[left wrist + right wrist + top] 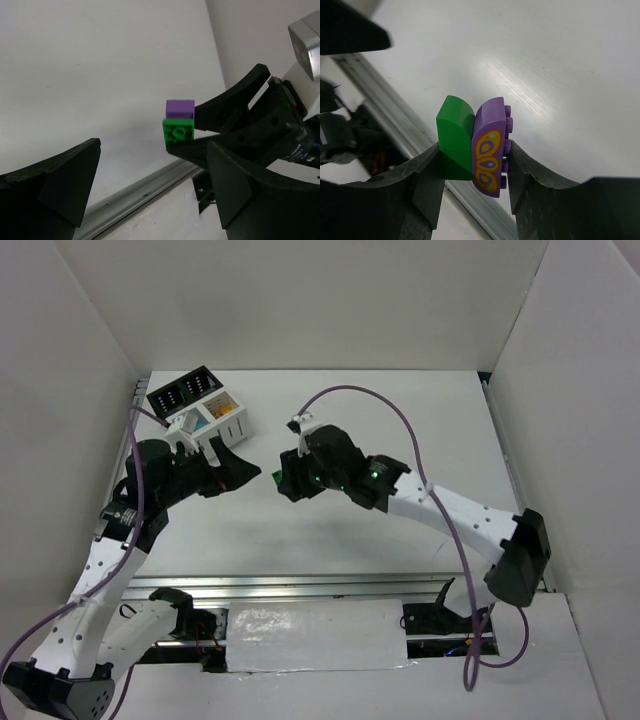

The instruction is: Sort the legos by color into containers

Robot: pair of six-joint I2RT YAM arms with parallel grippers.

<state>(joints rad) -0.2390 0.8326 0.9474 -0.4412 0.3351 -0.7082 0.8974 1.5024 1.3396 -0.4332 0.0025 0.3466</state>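
My right gripper is shut on two joined legos: a green curved brick and a purple studded brick with a yellow butterfly print. It holds them above the table at mid-centre in the top view. My left gripper is open and empty. It faces the right gripper from the left, a short gap away. In the left wrist view its fingers stand wide apart, and the green brick and purple brick show ahead between them. The containers stand at the back left.
The white pair of bins is just behind my left gripper and holds orange and teal pieces. The black pair lies beyond it. White walls enclose the table. A metal rail runs along the near edge.
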